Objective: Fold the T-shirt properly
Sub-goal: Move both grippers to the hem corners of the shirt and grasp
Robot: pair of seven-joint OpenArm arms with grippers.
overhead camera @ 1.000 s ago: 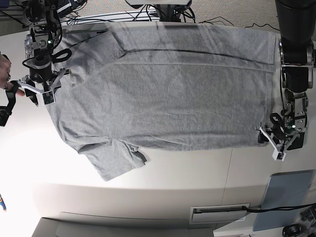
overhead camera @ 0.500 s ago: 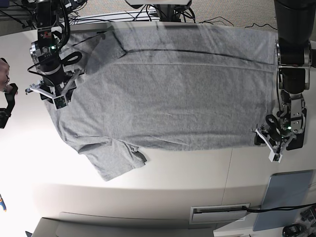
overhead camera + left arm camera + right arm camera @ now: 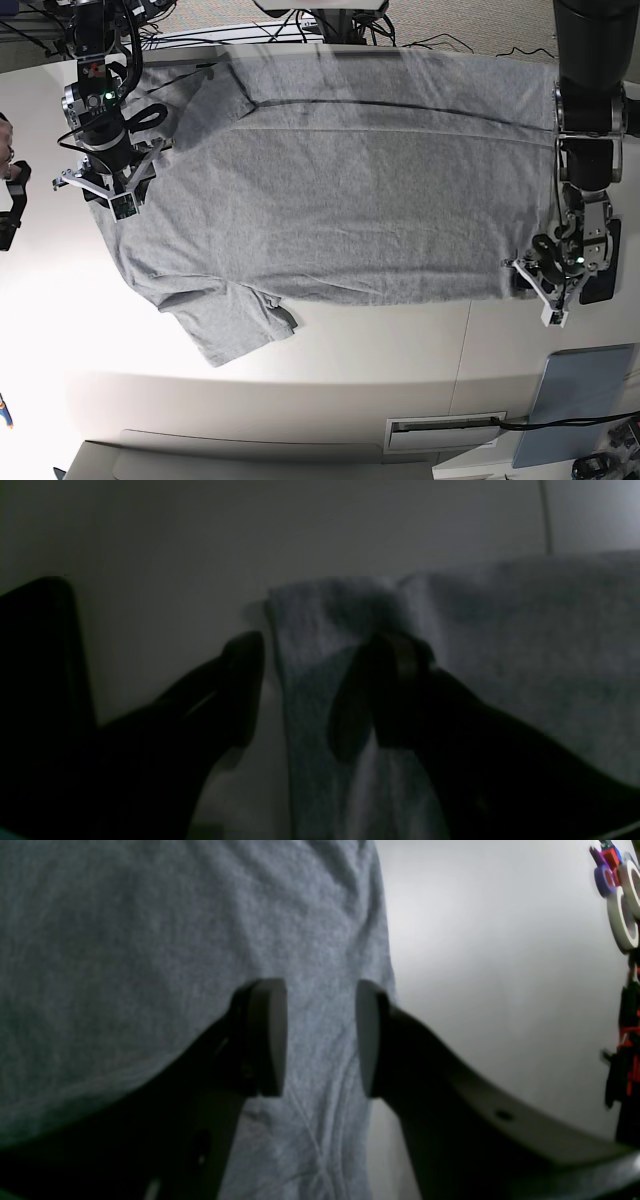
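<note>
Grey T-shirt lies spread flat on the table. Since the earlier frame, the left gripper, jaws wide, has edged onto its hem corner; the right gripper, jaws apart, hovers just inside the collar-end edge.

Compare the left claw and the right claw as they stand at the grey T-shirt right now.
The left claw straddles a corner of the heather-grey cotton T-shirt, one finger over bare table; the right claw has cloth under both fingers, just inside the edge. The left claw sits at the hem corner on the base view's right, the right claw at the opposite, sleeve end. Both are open and grip nothing.
</note>
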